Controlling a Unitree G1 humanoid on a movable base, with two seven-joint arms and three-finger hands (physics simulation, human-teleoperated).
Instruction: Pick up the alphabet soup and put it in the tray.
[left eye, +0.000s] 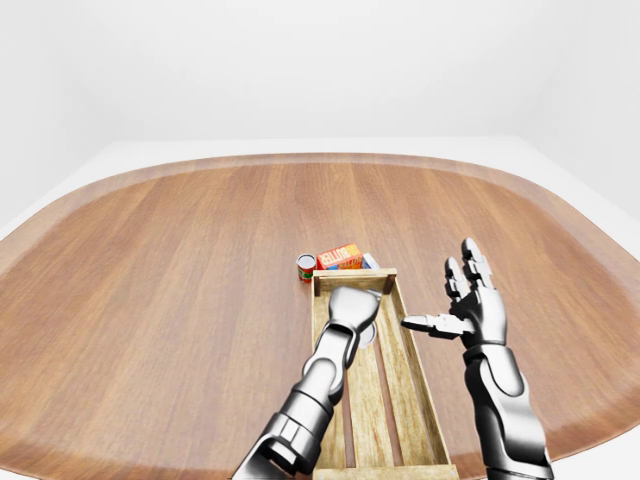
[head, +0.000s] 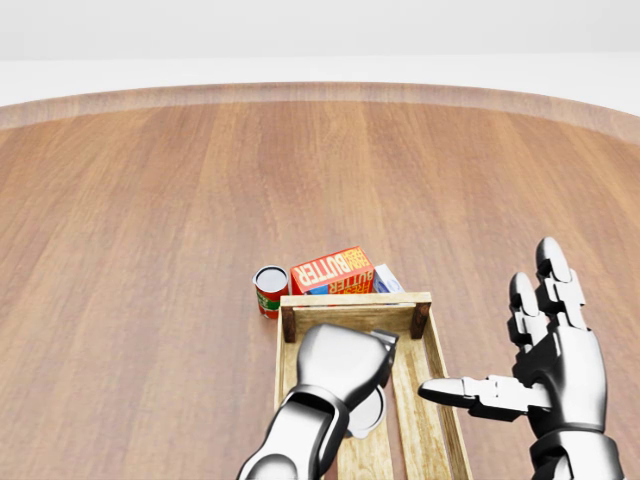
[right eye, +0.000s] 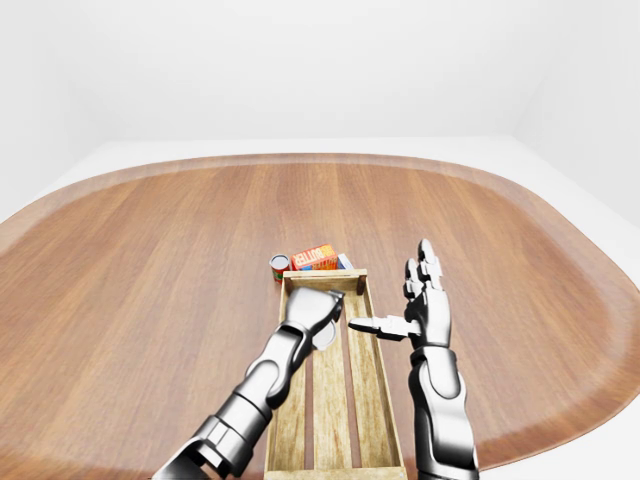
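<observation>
The wooden tray (head: 352, 299) runs from mid-picture to the bottom edge of the head view. My left hand (head: 345, 365) hovers over its top end, seen from the back, fingers curled under. A pale round can end, the alphabet soup (head: 369, 414), pokes out beneath the hand at its lower right; the label is hidden. My right hand (head: 490, 330) stands open to the right of the tray, thumb pointing left over the tray's right rail, holding nothing.
A small red-and-green can (head: 270, 290) stands on the table just outside the tray's top left corner. An orange butter box (head: 332, 270) and a blue-white box (head: 387, 278) lie against the tray's top end. The round wooden table (left eye: 180, 250) spreads wide around.
</observation>
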